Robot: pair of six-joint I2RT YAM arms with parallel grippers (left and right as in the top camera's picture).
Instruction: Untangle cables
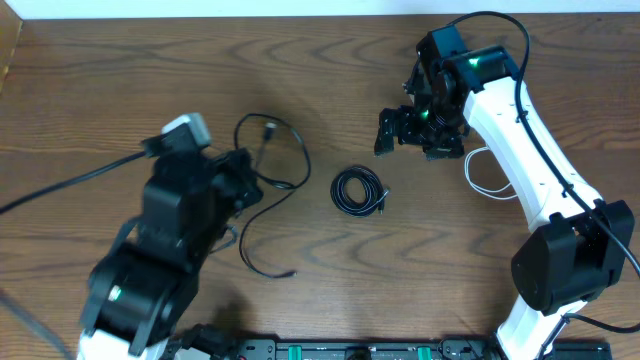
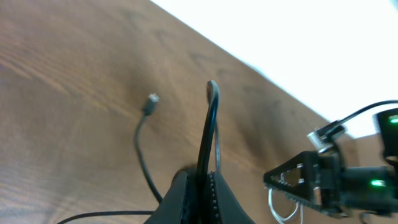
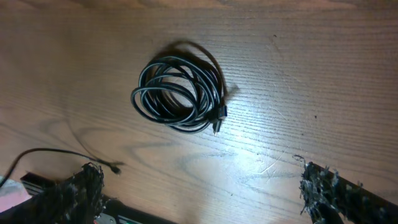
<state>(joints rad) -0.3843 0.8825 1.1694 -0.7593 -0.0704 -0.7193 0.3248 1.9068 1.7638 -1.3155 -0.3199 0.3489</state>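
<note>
A loose black cable loops over the wooden table left of centre and trails down to a plug. My left gripper is shut on this cable. In the left wrist view the cable rises straight out of the shut left gripper, and its small plug end hangs to the left. A second black cable lies in a tight coil at mid-table. My right gripper hovers open above and to the right of the coil, its fingers empty. A white cable lies partly under the right arm.
A black rail runs along the table's front edge. A thick arm cable crosses the left side. The left arm's wrist and forearm fill the lower left and the right arm's base the lower right.
</note>
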